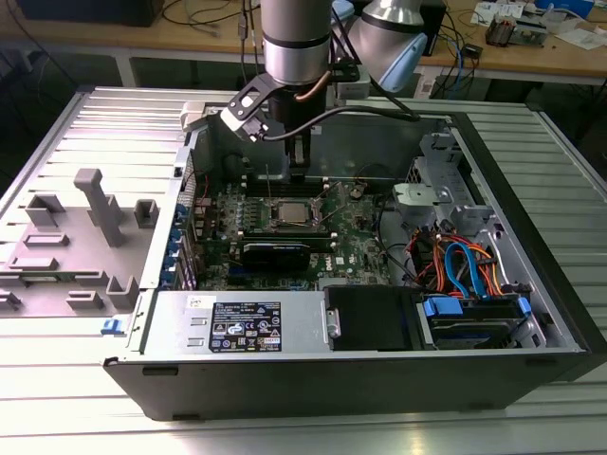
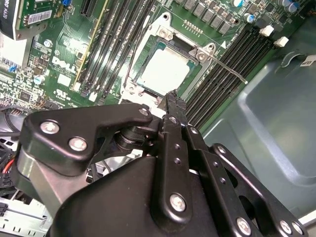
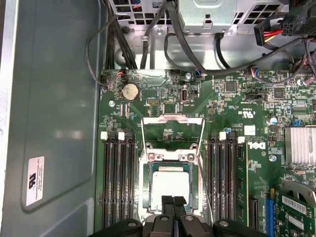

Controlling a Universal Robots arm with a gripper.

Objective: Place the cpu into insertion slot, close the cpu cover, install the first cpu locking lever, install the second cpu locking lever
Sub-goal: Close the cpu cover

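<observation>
The cpu (image 3: 170,183) lies flat in its socket on the green motherboard (image 3: 222,113), its silver-grey top uncovered, with the cpu cover (image 3: 170,157) standing open beside it. Thin wire locking levers (image 3: 203,148) run along the socket's sides, and one lever (image 2: 229,68) sticks out past the socket's corner. My gripper (image 3: 173,201) hangs just above the socket's edge, shut and empty, its black fingertips (image 2: 172,97) pressed together beside the cpu (image 2: 165,69). In the exterior view the gripper (image 1: 299,172) hangs over the socket (image 1: 287,214) inside the open computer case.
Black memory slots (image 3: 118,177) flank the socket on both sides. A long black card (image 1: 275,252) lies beside the socket. Cables (image 1: 455,265) and a drive cage fill the case at the exterior view's right. A grey fixture tray (image 1: 85,227) stands outside the case at that view's left.
</observation>
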